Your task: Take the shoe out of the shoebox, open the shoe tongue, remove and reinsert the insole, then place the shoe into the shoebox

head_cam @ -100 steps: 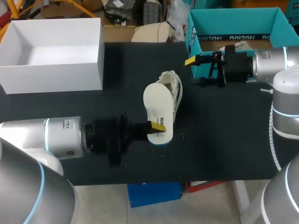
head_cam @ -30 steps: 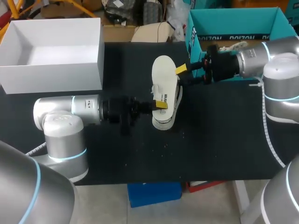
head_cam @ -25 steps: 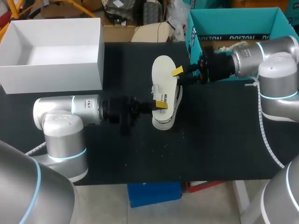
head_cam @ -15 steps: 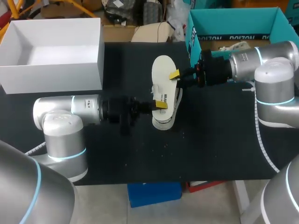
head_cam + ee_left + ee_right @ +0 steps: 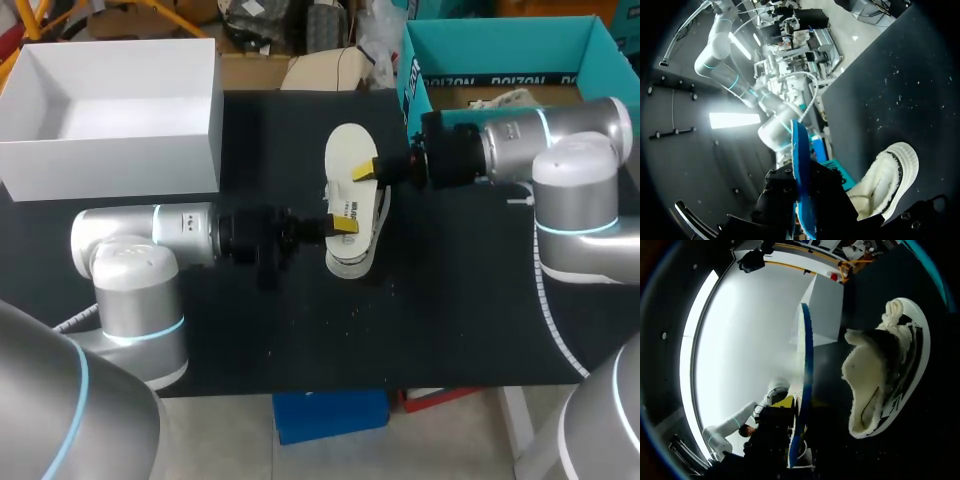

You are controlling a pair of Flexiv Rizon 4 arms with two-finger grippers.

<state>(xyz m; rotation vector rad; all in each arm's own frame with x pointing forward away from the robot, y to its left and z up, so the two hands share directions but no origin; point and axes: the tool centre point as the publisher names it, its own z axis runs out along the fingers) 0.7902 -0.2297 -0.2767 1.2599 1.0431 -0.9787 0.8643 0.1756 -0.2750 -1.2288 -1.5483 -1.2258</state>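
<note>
The white insole (image 5: 350, 150) hangs flat over the black table with both grippers on it. My left gripper (image 5: 343, 225) is shut on its near end, and my right gripper (image 5: 366, 170) has closed on its right edge. Under it, the white fleece-lined shoe (image 5: 362, 243) lies on the table. In the left wrist view the insole (image 5: 801, 190) shows edge-on with its blue underside, and the shoe (image 5: 885, 175) lies beside it. The right wrist view has the insole (image 5: 806, 370) edge-on too, the shoe (image 5: 875, 375) beside it and the left gripper (image 5: 782, 405) beyond.
The teal shoebox (image 5: 500, 40) stands open at the back right, behind my right arm. A white open box (image 5: 110, 150) stands at the back left, also seen as the white box (image 5: 827, 305). The black table mat (image 5: 450, 320) stretches in front.
My right arm has moved left toward the insole, and its fingers have closed on the insole's edge. The left arm has moved and lowered the insole, and the shoe has stayed where it was.
</note>
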